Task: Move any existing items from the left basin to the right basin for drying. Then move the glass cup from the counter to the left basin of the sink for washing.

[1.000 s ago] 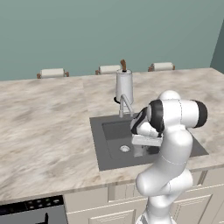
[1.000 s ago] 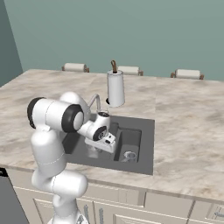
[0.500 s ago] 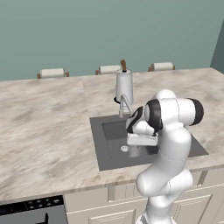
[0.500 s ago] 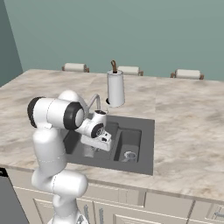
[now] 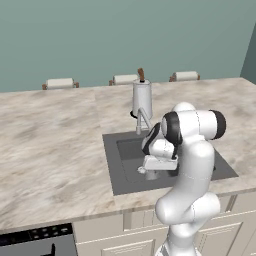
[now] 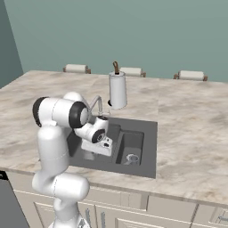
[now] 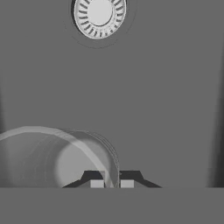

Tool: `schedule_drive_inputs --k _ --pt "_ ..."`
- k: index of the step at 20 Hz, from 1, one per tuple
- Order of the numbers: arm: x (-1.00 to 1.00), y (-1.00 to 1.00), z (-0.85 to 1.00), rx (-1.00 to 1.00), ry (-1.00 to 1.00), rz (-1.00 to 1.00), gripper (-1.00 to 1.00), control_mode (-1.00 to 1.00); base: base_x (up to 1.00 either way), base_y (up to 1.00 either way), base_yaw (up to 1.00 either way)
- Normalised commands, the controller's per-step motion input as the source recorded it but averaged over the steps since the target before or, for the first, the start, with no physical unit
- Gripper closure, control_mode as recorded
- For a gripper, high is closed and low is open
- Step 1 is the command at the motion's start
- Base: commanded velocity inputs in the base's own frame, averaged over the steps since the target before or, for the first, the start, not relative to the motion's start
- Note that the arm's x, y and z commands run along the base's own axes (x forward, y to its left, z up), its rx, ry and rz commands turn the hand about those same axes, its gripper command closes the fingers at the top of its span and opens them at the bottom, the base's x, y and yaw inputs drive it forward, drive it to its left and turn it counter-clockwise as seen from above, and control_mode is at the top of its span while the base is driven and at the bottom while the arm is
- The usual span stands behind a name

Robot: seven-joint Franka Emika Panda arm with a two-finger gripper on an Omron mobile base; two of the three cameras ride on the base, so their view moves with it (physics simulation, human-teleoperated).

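Claw (image 7: 112, 181) pinches the wall of the cup (image 7: 57, 162): one tip sits inside the rim, one outside, with the clear wall running between them. The cup is see-through and lies to the lower left in the hand view.

Below the claw is the dark floor of the left basin (image 7: 153, 109). Its silver drain (image 7: 99, 13) is at the top of the hand view, apart from the cup.

Left base view: the arm is bent down over the sink (image 5: 112, 165). The claw (image 5: 150, 169) is low in the left basin (image 5: 131, 152) with the cup (image 5: 151, 175) at its tip. Whether the cup touches the floor, cannot tell.

Right base view: the claw (image 6: 92, 150) and cup (image 6: 88, 156) are over the left basin (image 6: 113, 132). A small round grey item (image 6: 132, 157) lies in the right basin (image 6: 132, 141).

A steel canister (image 5: 142, 97) stands on the bench (image 5: 50, 140) just behind the sink, beside the tap (image 5: 142, 120).
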Motion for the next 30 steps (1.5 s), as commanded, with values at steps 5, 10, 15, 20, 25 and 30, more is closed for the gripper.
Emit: schedule_drive_inputs --k 5,10,15,20,25,30 --pt "0.0 0.0 -0.19 0.05 0.0 0.09 1.0 -1.0 0.0 0.0 0.0" --pt "0.01 0.04 -0.15 0.02 0.0 0.09 1.0 -1.0 0.0 0.0 0.0" --pt "0.04 0.09 -0.17 0.0 0.0 0.08 1.0 -1.0 0.0 0.0 0.0" --pt "0.02 0.09 -0.13 0.0 0.0 0.07 -1.0 -1.0 0.0 0.0 0.0" --pt "-0.07 0.0 0.04 0.0 -0.02 0.04 -1.0 -1.0 0.0 0.0 0.0" --pt "-0.23 0.0 0.3 0.0 -0.09 0.03 -1.0 -1.0 0.0 0.0 0.0"
